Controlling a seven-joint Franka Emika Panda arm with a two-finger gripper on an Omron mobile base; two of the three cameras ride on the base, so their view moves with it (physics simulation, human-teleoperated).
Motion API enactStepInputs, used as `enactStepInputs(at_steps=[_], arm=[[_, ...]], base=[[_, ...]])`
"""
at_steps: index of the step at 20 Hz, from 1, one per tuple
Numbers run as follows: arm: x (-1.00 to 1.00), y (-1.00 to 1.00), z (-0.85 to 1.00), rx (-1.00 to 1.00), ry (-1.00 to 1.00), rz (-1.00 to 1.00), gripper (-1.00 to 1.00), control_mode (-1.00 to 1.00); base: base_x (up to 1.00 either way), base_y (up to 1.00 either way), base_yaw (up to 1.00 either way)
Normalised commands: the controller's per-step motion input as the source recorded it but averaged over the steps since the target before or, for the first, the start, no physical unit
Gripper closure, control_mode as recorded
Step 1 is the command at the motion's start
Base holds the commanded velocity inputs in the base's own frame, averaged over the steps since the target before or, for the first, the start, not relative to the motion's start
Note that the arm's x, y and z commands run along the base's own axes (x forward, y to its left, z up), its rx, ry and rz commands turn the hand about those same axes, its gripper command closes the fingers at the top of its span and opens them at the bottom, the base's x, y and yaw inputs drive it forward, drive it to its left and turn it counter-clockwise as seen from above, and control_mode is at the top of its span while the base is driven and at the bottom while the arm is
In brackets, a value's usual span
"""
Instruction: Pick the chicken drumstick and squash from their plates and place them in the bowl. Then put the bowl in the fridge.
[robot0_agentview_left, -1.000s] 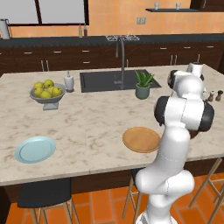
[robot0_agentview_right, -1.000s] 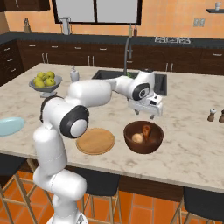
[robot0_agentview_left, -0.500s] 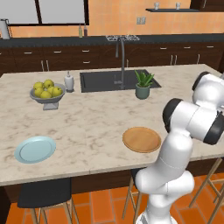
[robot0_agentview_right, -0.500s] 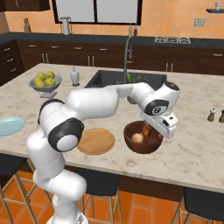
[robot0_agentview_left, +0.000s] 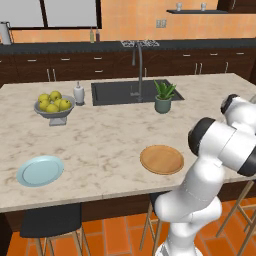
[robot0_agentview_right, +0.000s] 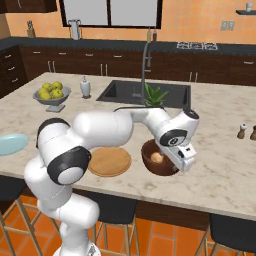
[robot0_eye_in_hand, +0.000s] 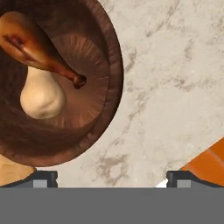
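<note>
Jaws: I read them spread wide and empty; the gripper (robot0_eye_in_hand: 112, 178) has both tips at the bottom corners of my hand view with bare marble between them.
Bowl: the dark wooden bowl (robot0_eye_in_hand: 107, 94) sits just off to one side of the jaws, near the table (robot0_eye_in_hand: 175, 78) edge, close beside the wooden plate (robot0_agentview_right: 109, 161).
Contents: the chicken drumstick (robot0_eye_in_hand: 30, 41) lies across the squash (robot0_eye_in_hand: 39, 94), both inside the bowl.
Plates: wooden one empty; the blue plate (robot0_agentview_left: 40, 170) is also empty, well apart.
Step, as I judge it: loading done; gripping the bowl rim comes next.
Risk: a one-sided rim pinch could tip the bowl and roll the squash out.
Risk two: the orange floor (robot0_eye_in_hand: 208, 164) shows close by, so a nudge outward could slide the bowl off.
</note>
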Motion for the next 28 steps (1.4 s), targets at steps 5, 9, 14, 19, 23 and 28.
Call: enactStepInputs(at_steps=[5,9,14,19,23,28], arm=[[0.17,0.03,-0.45,-0.05,-0.06,-0.15,-1.0,-1.0],[0.19,0.0,-0.4,-0.03,-0.07,-0.11,-1.0,-1.0],[0.28,0.0,-0.34,-0.02,-0.07,-0.08,-1.0,-1.0],[0.3,0.0,-0.16,0.0,0.0,-0.05,-1.0,-1.0],[0.1,0.0,-0.1,0.0,0.0,-0.01,1.0,-1.0],[-0.23,0.0,0.15,0.0,-0.11,0.0,1.0,-1.0]], base=[[0.0,0.0,0.0],[0.0,0.0,0.0],[0.0,0.0,0.0],[0.0,0.0,0.0],[0.0,0.0,0.0],[0.0,0.0,0.0]])
